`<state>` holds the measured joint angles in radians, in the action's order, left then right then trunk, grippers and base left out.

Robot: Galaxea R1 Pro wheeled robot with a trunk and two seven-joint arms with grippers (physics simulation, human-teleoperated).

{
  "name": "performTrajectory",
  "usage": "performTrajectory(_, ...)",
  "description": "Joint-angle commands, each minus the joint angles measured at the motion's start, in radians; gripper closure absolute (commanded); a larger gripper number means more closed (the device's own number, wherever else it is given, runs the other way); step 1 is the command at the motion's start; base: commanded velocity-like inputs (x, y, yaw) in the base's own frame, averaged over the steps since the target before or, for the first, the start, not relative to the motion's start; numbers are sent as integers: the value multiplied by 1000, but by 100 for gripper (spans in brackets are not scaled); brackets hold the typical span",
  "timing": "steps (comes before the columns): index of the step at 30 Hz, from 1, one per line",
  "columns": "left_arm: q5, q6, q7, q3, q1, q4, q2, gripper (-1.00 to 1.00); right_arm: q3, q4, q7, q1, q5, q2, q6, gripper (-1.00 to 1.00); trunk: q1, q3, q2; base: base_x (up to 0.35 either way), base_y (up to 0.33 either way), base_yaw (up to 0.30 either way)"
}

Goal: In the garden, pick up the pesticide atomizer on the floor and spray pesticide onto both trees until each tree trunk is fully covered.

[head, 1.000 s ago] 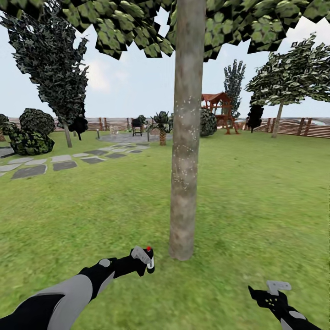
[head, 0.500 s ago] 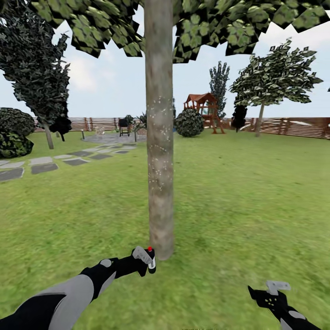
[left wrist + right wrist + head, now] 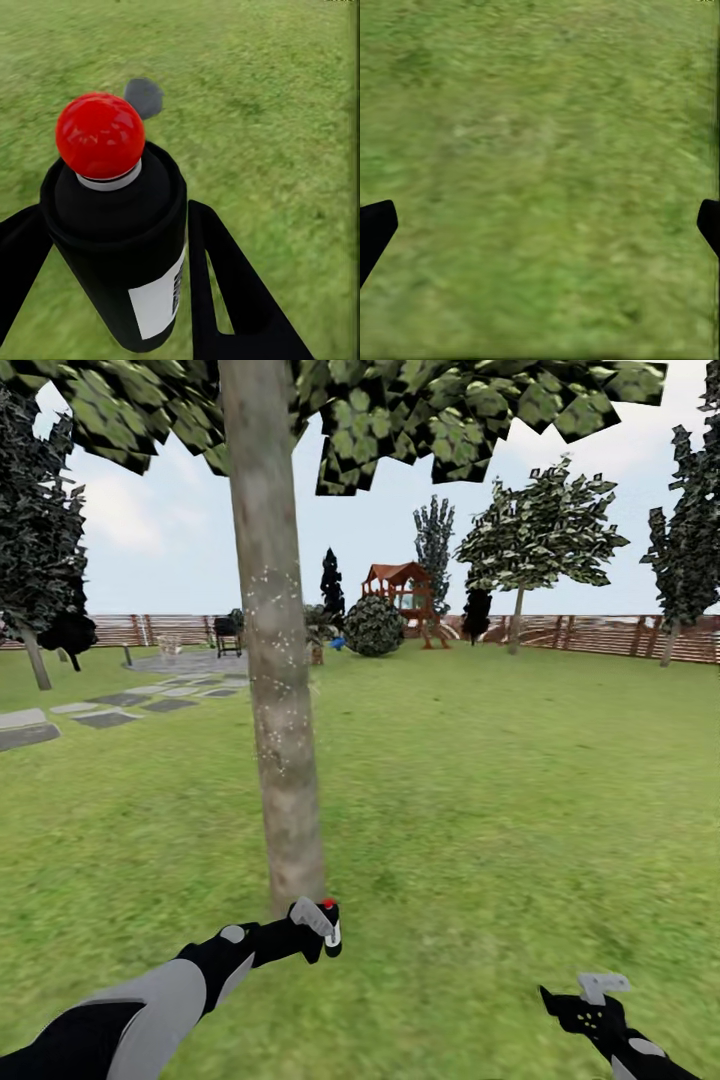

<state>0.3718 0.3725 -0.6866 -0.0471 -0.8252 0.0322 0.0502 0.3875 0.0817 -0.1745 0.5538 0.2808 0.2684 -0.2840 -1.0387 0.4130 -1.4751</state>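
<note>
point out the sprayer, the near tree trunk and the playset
sprayer [image 3: 112,247], left wrist view, on its dark body
near tree trunk [image 3: 275,690], head view, mid bark
playset [image 3: 397,582], head view, on its roof

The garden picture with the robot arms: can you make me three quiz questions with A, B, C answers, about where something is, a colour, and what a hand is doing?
1. Where is the nearest tree trunk?
A. Left of the middle of the head view
B. At the far right edge
C. Behind the fence

2. What colour is the ball on top of the spray bottle?
A. Blue
B. Red
C. Yellow

3. What is the left tool doing?
A. Hanging open over the grass
B. Gripping the spray bottle
C. Touching the playset

Answers:
1. A, the trunk rises from the grass left of centre.
2. B, the left wrist view shows a red ball.
3. B, its fingers sit on both sides of the bottle; the right tool is the open one.
</note>
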Motion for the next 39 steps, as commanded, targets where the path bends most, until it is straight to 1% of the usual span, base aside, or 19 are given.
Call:
performTrajectory(1, -1, 0, 1, -2, 0, 0, 2, 100, 1, 0, 1, 0, 11, 0, 0, -100, 0, 0, 0, 0, -314, -24)
performTrajectory(4, -1, 0, 2, -2, 0, 0, 3, 100, 3, -18, 13, -3, 19, 4, 2, -100, 0, 1, 0, 0, -314, -11)
performTrajectory(6, -1, 0, 2, -2, 0, 0, 3, 100, 3, -64, 58, -12, 20, 5, 1, -100, 0, 1, 0, 0, -314, -3)
performTrajectory(8, -1, 0, 2, -2, 0, 0, 5, 100, 2, -96, 126, -31, 22, 5, 1, -100, 0, 1, 0, 7, -314, -1)
performTrajectory(11, -1, -1, 4, -2, 0, 0, 15, 100, 1, -116, 168, -52, 24, 3, 2, -100, 0, 1, 0, 68, -314, 0)
performTrajectory(14, -1, -1, 4, -2, 0, 0, 23, 100, 1, -124, 174, -57, 26, 0, 2, -100, 0, 1, 0, 123, -311, 0)
performTrajectory(16, -2, 0, 4, -3, 0, 0, 23, 100, 1, -128, 175, -58, 26, -3, 1, -100, 0, 1, 0, 133, -302, 0)
performTrajectory(17, -12, 0, 4, -6, 0, 0, 23, 100, 1, -129, 176, -59, 26, -3, 1, -100, 0, 1, 0, 134, -287, 0)
performTrajectory(20, -60, 1, 4, -8, 0, 1, 25, 100, 1, -130, 176, -61, 25, -3, 0, -100, 0, 1, 0, 137, -277, 0)
performTrajectory(22, -73, 1, 4, -9, 0, 1, 26, 100, 1, -131, 177, -61, 25, -3, 0, -100, 0, 1, 0, 148, -276, 0)
performTrajectory(24, -94, 0, 4, -9, 0, 1, 44, 100, 2, -131, 179, -62, 25, -1, 0, -100, 0, 1, 0, 163, -276, 0)
performTrajectory(26, -104, 1, 4, -10, 0, 1, 53, 100, 1, -131, 179, -62, 25, -1, 0, -100, 0, 1, 0, 174, -276, 0)
performTrajectory(31, -112, 0, 4, -9, 0, 2, 59, 100, 1, -131, 178, -67, 26, -2, 3, -100, 0, 1, 0, 194, -276, 0)
performTrajectory(35, -112, 0, 5, -7, 0, 2, 61, 100, 1, -131, 178, -67, 37, -4, 3, -100, 0, 1, 0, 231, -276, -15)
performTrajectory(39, -113, 0, 6, -7, 0, 2, 62, 100, 1, -131, 178, -68, 39, -5, 2, -100, 0, 1, 0, 242, -276, -183)
